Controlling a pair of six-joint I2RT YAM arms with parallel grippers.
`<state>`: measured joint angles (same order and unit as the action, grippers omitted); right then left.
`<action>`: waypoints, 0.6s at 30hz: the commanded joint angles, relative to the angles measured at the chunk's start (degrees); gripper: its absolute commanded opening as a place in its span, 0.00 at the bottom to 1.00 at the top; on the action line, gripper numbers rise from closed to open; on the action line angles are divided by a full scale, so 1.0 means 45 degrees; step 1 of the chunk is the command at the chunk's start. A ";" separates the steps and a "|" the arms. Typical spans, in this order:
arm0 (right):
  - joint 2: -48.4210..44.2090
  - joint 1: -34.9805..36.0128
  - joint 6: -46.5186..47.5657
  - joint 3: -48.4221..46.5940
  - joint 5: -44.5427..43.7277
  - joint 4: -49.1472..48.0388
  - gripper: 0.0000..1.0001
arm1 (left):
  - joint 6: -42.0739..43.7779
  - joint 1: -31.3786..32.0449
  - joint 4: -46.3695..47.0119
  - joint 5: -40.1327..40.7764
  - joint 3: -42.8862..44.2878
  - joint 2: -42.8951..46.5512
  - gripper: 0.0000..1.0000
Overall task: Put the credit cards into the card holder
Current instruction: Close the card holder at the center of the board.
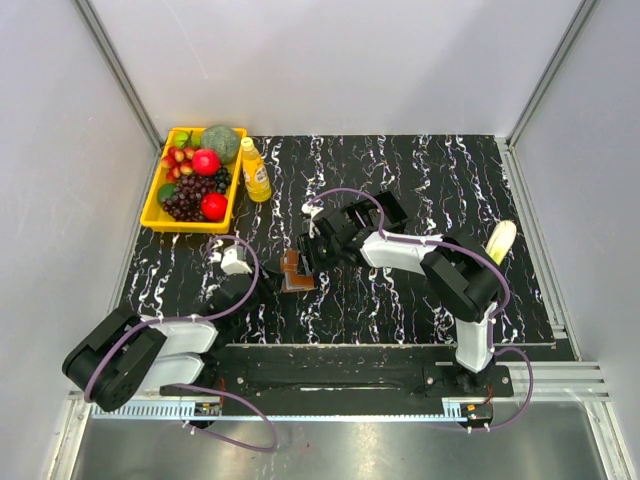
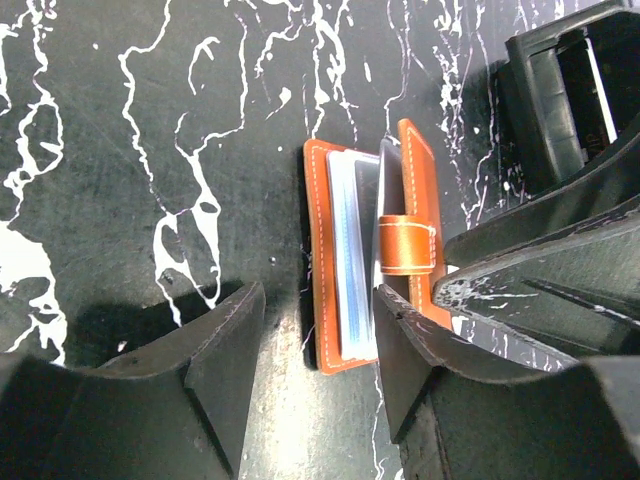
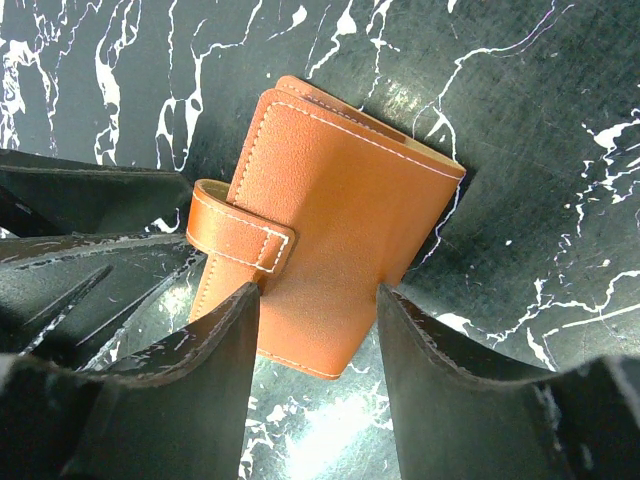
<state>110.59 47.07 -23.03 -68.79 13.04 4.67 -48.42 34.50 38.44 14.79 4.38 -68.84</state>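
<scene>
Now the wallet [image 2: 368, 262] stands half open between the two pincers, cards [image 2: 352, 255] already tucked inside. Right pincer [image 3: 318, 300] pinches its cover; left pincer [image 2: 318, 325] is partly open around its lower edge. Closing and strapping likely remain.

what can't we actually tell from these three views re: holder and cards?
- Card count: left wrist shows only layered edges inside the card holder; the flap hides the rest.
- Right gripper contact: right wrist shows fingers flanking the holder, pinch unclear.
- Top external: the arms crowd the holder, too small for detail.
- Left gripper: open, its right finger at the holder; touch unclear.
</scene>
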 commanded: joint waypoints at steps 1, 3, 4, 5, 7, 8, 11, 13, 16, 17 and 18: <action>0.0113 -0.0030 -0.0078 -0.0474 0.0071 0.0057 0.56 | 0.0136 0.0048 0.1711 -0.0374 0.0140 -0.0230 0.52; 0.0094 -0.0030 -0.0078 -0.0455 0.0052 0.0037 0.56 | 0.0019 0.0048 0.1906 -0.0628 0.0120 -0.0404 0.52; 0.0113 -0.0030 -0.0098 -0.0454 0.0071 0.0076 0.56 | 0.0019 0.0048 0.1947 -0.0649 0.0139 -0.0502 0.52; 0.0094 -0.0049 -0.0098 -0.0454 0.0091 0.0057 0.56 | -0.0039 0.0048 0.1715 -0.0572 0.0236 -0.0561 0.52; 0.0074 -0.0030 -0.0117 -0.0435 0.0091 0.0076 0.56 | -0.0001 0.0048 0.1712 -0.0415 0.0296 -0.0737 0.53; 0.0074 -0.0030 -0.0079 -0.0454 0.0091 0.0057 0.56 | 0.0038 0.0029 0.1597 -0.0299 0.0392 -0.0834 0.52; 0.0093 -0.0011 -0.0098 -0.0416 0.0208 0.0057 0.56 | -0.0098 0.0048 0.1594 0.0190 0.0452 -0.0991 0.52; 0.0152 -0.0049 -0.0078 -0.0435 0.0247 0.0076 0.56 | -0.0099 0.0048 0.2061 0.0289 0.0471 -0.1108 0.52; 0.0211 -0.0030 -0.0117 -0.0357 0.0267 0.0076 0.56 | -0.0098 0.0048 0.2726 0.0250 0.0569 -0.1304 0.52; 0.0191 -0.0030 -0.0117 -0.0318 0.0267 0.0076 0.56 | -0.0176 0.0048 0.2960 0.0211 0.0569 -0.1381 0.52; 0.0191 -0.0030 -0.0098 -0.0318 0.0228 0.0057 0.56 | -0.0293 0.0048 0.3272 0.0094 0.0530 -0.1460 0.52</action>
<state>110.69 47.07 -23.03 -68.88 13.15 4.82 -48.53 34.50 44.77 14.24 5.10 -74.19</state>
